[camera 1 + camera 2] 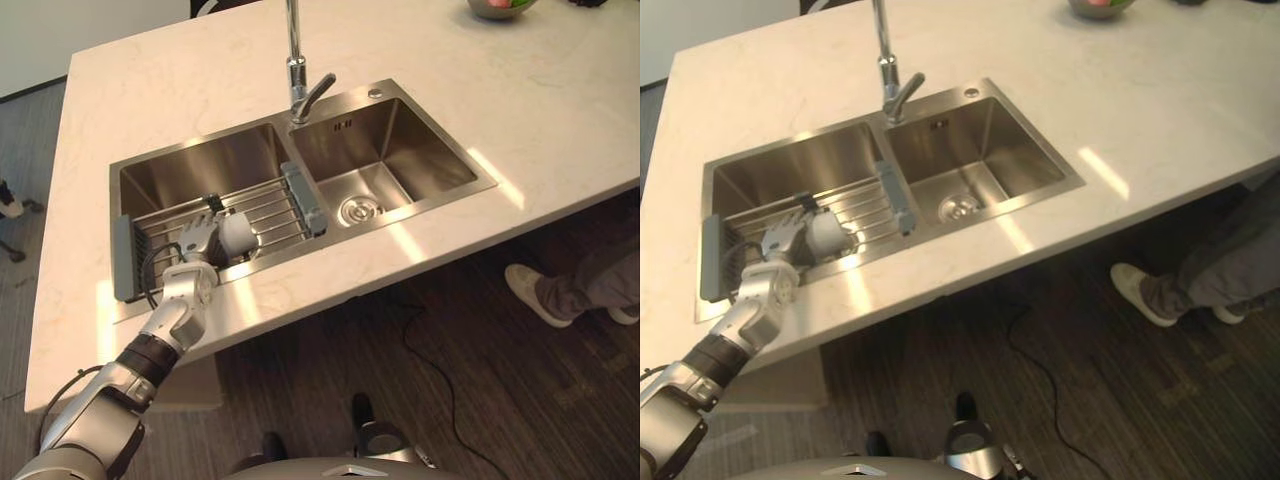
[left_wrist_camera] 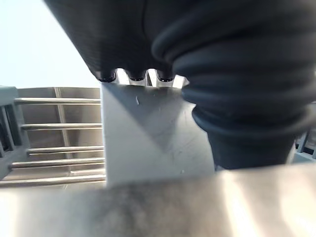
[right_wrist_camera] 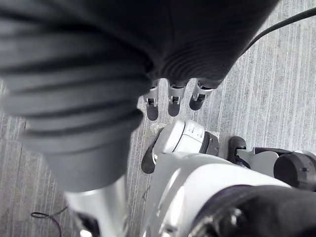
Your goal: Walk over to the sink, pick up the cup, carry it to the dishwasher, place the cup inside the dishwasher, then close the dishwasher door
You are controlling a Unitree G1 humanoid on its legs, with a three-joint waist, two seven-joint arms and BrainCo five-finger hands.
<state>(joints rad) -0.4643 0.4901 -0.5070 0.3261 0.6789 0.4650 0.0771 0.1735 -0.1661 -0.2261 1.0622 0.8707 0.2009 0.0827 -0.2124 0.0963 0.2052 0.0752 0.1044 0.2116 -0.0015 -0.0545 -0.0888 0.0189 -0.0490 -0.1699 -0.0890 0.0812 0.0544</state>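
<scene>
A white cup [image 1: 238, 235] lies on its side on a wire rack [image 1: 272, 208] across the left basin of the steel sink [image 1: 180, 170]. My left hand [image 1: 200, 243] reaches over the counter's front edge and rests against the cup's left side, fingers fairly straight. In the left wrist view the cup [image 2: 148, 133] stands between the dark fingertips [image 2: 136, 76] and the thumb [image 2: 247, 143], close to both. My right hand [image 3: 170, 101] hangs low over the floor with relaxed fingers and holds nothing.
A tall faucet [image 1: 297, 70] stands between the two basins; the right basin [image 1: 385, 150] has a drain. The sink is set in a pale stone counter [image 1: 520, 110]. A bowl [image 1: 500, 8] sits at the far edge. A person's shoe [image 1: 535, 295] shows at right.
</scene>
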